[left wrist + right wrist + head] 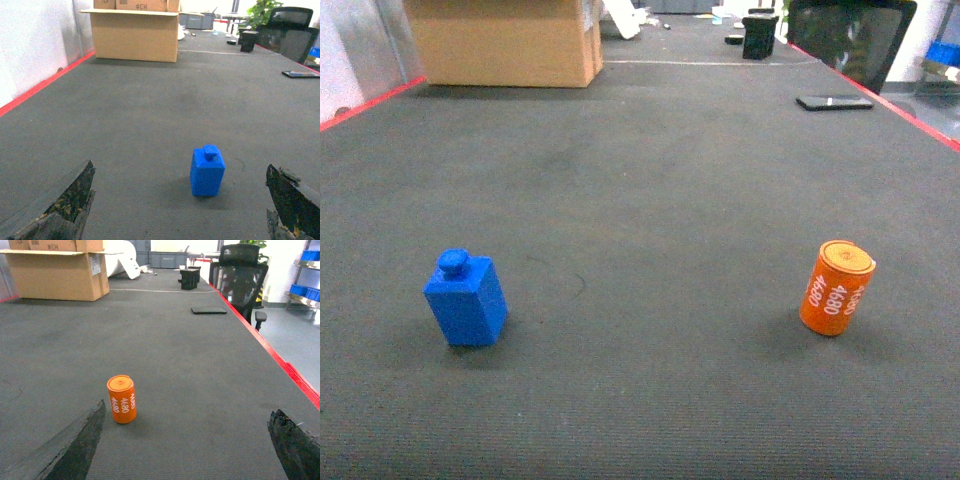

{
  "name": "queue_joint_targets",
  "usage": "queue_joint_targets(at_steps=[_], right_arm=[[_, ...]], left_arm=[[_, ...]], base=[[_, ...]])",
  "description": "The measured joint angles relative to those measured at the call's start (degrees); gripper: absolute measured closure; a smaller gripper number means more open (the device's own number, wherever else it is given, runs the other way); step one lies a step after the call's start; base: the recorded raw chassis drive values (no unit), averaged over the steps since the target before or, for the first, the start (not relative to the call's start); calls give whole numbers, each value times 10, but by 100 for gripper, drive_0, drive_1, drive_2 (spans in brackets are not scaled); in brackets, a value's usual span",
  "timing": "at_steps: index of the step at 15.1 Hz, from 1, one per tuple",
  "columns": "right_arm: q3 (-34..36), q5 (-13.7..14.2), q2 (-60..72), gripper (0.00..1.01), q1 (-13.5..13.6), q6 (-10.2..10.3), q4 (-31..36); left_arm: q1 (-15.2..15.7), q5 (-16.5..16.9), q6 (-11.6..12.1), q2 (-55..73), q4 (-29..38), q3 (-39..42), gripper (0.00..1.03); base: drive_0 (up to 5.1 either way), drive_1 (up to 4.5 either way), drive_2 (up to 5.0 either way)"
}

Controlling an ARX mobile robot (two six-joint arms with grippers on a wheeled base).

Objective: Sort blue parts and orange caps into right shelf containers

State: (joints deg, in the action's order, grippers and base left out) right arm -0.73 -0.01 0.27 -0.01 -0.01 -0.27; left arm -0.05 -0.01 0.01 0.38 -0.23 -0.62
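A blue part (466,300), a block with a round stud on top, stands upright on the dark grey mat at front left. In the left wrist view the blue part (207,171) sits ahead of my left gripper (180,202), right of centre between the wide-open fingers. An orange cap (837,288), a cylinder printed "4680", stands at front right. My right gripper (187,442) is open, and the orange cap (121,399) is ahead of it, close to the left finger. Neither gripper holds anything. Blue containers (304,290) show on a shelf far right. Neither gripper shows in the head view.
A large cardboard box (505,40) stands at the back left. A flat black device (834,102) lies near the red right edge (920,120). A black chair (850,40) and a small black box (760,35) are at the back.
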Motion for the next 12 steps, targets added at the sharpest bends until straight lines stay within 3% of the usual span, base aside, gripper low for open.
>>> queue_joint_targets(at_steps=[7,8,9,10,11,12], right_arm=[[0,0,0,3,0,0,0],[-1,6,2,3,2,1,-8],[-15,66,32,3,37,7,-45],[-22,130,115,3,104,16,1],[-26,155,179,3,149,17,60],[-38,161,274,3,170,17,151]], left_arm=[[0,0,0,0,0,0,5],[-6,-17,0,3,-10,-2,5],[-53,-114,-10,42,-14,-10,5],[-116,-211,-15,129,52,-14,5],[-146,-254,-13,201,121,-14,5],[-123,-269,-9,311,233,-19,5]], base=[[0,0,0],[0,0,0],[0,0,0],[0,0,0],[0,0,0],[0,0,0]])
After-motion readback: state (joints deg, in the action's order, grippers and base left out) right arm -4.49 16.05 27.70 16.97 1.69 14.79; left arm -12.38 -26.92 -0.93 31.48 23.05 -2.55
